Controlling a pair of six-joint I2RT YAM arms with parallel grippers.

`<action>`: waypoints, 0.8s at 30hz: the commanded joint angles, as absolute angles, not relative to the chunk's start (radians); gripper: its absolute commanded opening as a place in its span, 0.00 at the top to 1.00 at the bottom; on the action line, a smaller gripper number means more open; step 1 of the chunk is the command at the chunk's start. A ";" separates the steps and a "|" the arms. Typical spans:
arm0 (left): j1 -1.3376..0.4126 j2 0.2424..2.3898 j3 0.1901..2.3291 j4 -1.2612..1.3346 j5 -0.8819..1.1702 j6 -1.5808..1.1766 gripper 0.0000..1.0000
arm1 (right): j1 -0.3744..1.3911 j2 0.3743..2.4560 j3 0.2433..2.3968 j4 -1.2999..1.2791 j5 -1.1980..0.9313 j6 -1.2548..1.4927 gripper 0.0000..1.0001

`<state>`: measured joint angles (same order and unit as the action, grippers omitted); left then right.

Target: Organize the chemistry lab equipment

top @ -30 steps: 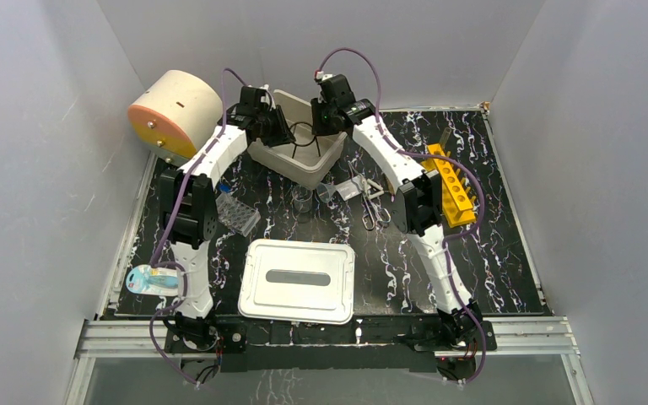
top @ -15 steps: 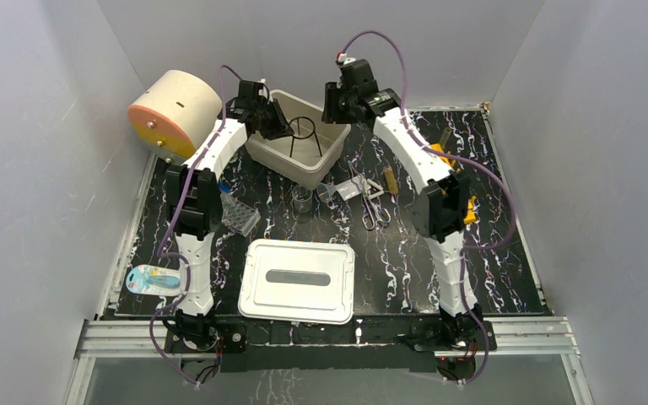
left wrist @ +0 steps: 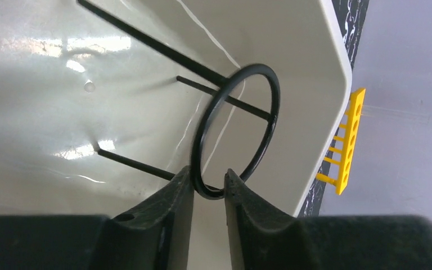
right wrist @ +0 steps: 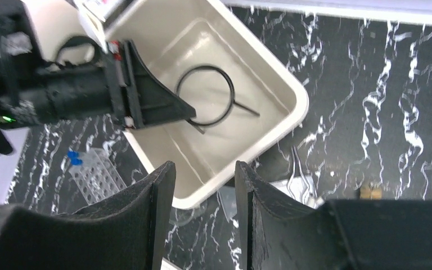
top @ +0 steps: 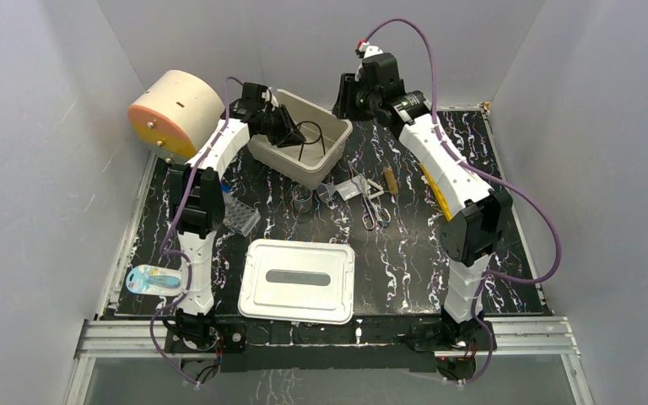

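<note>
While the left claw [left wrist: 208,183] pinches the wire stand [left wrist: 275,109] by its ring to park it inside the tub [left wrist: 298,56], the right claw [right wrist: 205,169] hangs above, fingers apart, empty.

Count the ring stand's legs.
3, all inside the tub: a long leg running upper left, a short leg across the ring, a third leg lower left by the left gripper. None seem hidden.

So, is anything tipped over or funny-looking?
Not the black ring stand: it looks upright inside the cream tub. Its legs point down, and the left jaws pinch its ring.
</note>
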<state>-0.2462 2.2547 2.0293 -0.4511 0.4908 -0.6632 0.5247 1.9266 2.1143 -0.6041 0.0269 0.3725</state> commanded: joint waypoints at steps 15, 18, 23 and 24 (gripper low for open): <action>-0.239 2.120 2.180 -0.570 0.280 -0.542 0.29 | 0.529 1.696 1.743 -0.612 0.086 0.385 0.45; -0.238 2.025 2.130 -0.571 0.271 -0.479 0.24 | 0.536 1.647 1.634 -0.584 0.091 0.374 0.37; -0.239 1.793 1.900 -0.539 0.259 -0.390 0.16 | 0.549 1.587 1.472 -0.500 0.050 0.411 0.32; -0.239 1.749 1.850 -0.534 0.267 -0.378 0.16 | 0.551 1.580 1.453 -0.482 0.037 0.424 0.32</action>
<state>-0.2428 1.9926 1.9739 -0.5488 0.2676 -0.4717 0.5381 1.6299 1.5265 -0.5842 0.0715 0.3908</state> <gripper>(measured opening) 0.829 0.679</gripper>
